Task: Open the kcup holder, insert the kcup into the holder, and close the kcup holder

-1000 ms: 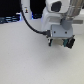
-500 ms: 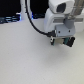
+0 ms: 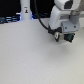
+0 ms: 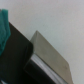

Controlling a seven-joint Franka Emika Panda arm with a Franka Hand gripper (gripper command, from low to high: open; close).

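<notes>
In the exterior view my gripper (image 3: 64, 37) hangs low over the white table at the exterior view's right. A dark blurred shape with a teal patch (image 3: 70, 37) sits at its tip. I cannot tell whether the fingers are open or shut, or whether they hold anything. The wrist view shows a black surface (image 4: 15, 57), probably the kcup holder, close under the camera, with a grey flat-sided slab (image 4: 50, 52) beside it and a teal patch (image 4: 4, 27) at the edge. The kcup cannot be made out as such.
A tall white bottle-like object (image 3: 25, 10) with a dark mark stands at the far edge, at the exterior view's left. Dark equipment with blue lights (image 3: 10, 19) lines the back. The white table (image 3: 30, 55) spreads in front of the arm.
The gripper has shifted slightly upward in the exterior view over the last second. Nothing else has visibly moved.
</notes>
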